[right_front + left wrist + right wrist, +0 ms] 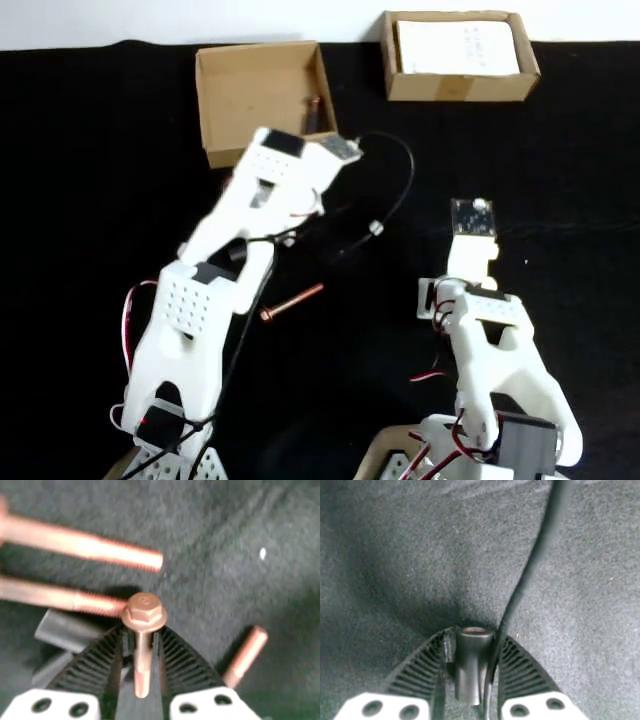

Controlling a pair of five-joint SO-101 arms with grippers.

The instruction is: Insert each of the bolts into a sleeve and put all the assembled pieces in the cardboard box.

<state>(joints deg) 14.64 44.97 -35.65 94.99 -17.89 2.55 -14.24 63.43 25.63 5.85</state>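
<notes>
Bolt (144,614): copper, shank lying between ribbed fingers, hex head sticking out past the tips.
Left hand (142,630): clamping tight on that bolt.
Sleeve (469,665): black, open end facing toward the camera.
Right hand (472,639): gripping the sleeve over the tabletop (395,555), black cable (535,565) running past one finger.
Loose bolts (85,545): three lying on the tabletop near the left hand.
Cardboard box (205,100): sitting at the tabletop's far side, one copper piece (312,115) lying inside.

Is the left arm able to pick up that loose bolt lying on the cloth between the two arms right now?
Probably not yet: the left gripper is shut on another bolt, so it has no free grip. The loose bolt itself lies uncovered.
</notes>
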